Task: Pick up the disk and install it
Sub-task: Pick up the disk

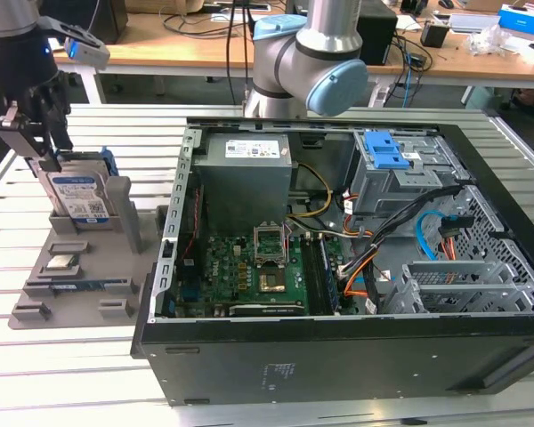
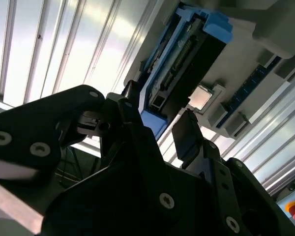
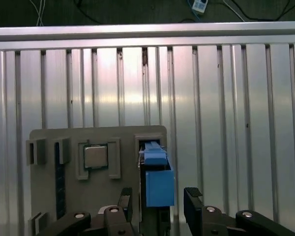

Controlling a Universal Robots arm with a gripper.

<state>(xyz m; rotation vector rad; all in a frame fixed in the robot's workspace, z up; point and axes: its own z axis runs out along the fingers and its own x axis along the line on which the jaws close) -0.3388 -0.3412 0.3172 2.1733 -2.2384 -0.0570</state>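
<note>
Blue-framed disk stands upright inside the open gripper; centring evenly before closing should prevent tilting.

The silver-grey jointed arm with pale blue caps stands at the back, in the middle of the exterior view. Its black wrist section hangs at the exterior view's left, and the black two-fingered gripper below it points down. In both wrist views the dark fingers stand parted, with a clear gap between them.
</note>
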